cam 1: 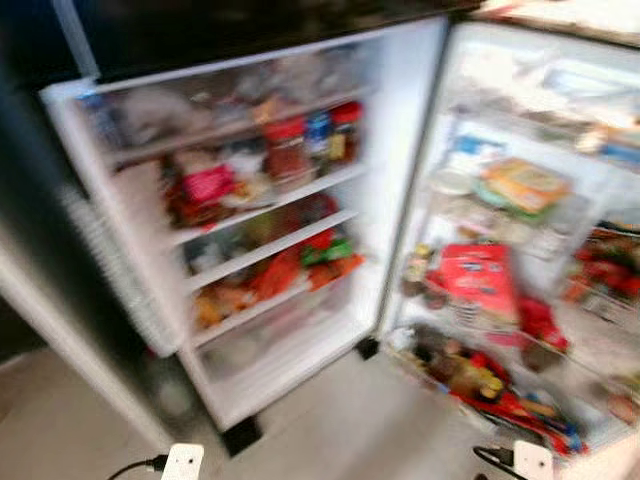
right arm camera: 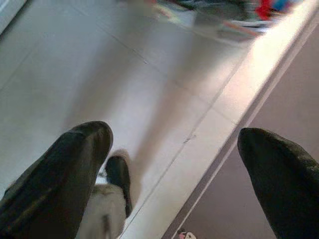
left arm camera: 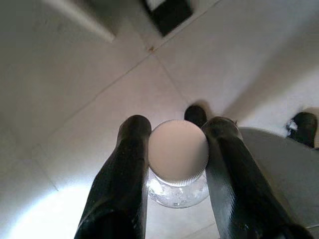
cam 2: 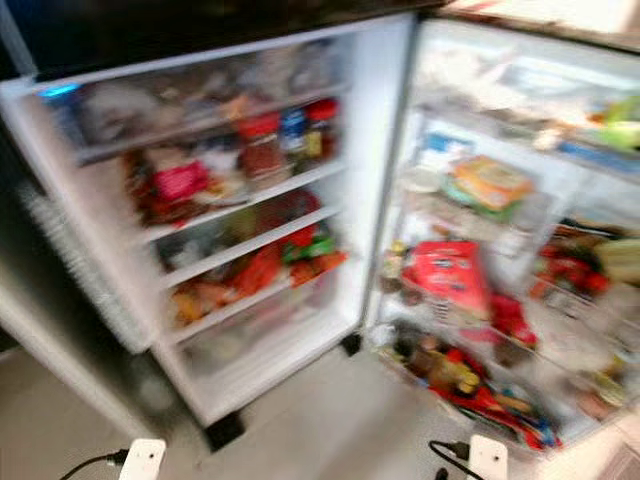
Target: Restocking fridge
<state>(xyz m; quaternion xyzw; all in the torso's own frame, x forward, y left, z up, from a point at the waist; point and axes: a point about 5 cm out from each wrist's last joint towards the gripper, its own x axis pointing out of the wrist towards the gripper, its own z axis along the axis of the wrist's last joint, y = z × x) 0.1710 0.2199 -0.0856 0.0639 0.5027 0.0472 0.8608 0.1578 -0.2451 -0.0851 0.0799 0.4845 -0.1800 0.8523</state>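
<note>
A pale tiled floor runs up to an open fridge, the whole head view smeared by blur. At nine to eleven o'clock the fridge's inside shows white shelves packed with jars and packets, among them a red-lidded jar on the second shelf and red and green packets lower down. At one to four o'clock the open door holds a yellow box, a red packet and a jumble of bottles and wrappers at the bottom; details are too blurred to name.

The left gripper hangs over the floor, its two black fingers clamped around a clear bottle with a pale ribbed cap. The right gripper hangs over the tiles with fingers spread wide, holding nothing.
</note>
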